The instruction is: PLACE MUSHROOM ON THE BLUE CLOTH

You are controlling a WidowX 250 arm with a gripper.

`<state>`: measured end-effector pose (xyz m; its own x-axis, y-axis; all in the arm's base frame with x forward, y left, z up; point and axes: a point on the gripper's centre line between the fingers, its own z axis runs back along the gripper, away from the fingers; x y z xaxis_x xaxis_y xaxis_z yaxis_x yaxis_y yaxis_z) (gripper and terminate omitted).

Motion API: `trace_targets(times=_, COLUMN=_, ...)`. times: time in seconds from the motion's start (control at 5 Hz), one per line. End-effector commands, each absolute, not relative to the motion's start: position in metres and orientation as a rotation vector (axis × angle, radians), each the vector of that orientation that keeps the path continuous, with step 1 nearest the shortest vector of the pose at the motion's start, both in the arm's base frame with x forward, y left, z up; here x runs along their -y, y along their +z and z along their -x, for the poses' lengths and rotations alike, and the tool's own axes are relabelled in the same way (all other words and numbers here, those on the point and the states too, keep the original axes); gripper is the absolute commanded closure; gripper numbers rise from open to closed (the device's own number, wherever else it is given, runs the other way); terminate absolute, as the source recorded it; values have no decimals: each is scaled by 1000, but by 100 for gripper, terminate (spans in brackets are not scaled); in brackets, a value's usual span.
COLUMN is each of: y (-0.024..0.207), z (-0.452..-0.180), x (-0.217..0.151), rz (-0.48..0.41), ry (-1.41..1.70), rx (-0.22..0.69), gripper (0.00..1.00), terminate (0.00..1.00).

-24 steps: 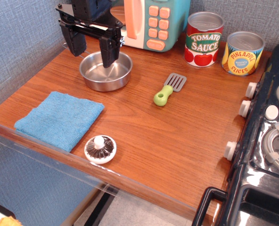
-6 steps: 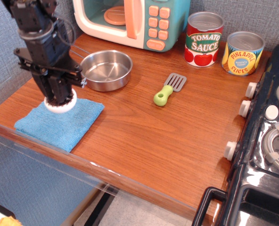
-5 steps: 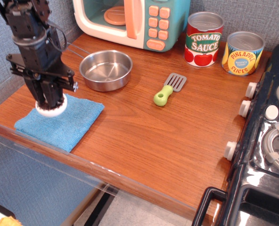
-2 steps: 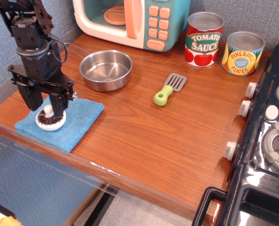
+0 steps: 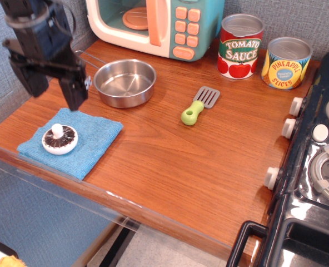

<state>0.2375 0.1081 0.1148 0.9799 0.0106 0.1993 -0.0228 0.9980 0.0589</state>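
On wooden counter (image 5: 170, 150), gill-up mushroom (image 5: 60, 139) on blue cloth (image 5: 92, 139); hand (image 5: 52, 89) wide, empty.

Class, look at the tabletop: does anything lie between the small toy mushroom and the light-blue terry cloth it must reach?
Nothing does. The white-rimmed, brown-gilled toy mushroom already sits on the square light-blue terry cloth; the black gripper hangs open above it.
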Motion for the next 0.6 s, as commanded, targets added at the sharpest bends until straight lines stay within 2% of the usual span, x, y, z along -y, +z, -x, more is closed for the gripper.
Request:
trace_targets(times=0.0, y=134, z=-240, x=-88, rz=-83, ry=-54, rx=170, gripper=0, terminate=0)
trace_targets(times=0.2, y=134, z=-240, x=-88, rz=-83, ry=-54, rx=170, gripper=0, terminate=0)
trace_targets(times=0.4, y=134, z=-240, x=-88, rz=-83, ry=-54, rx=170, gripper=0, terminate=100)
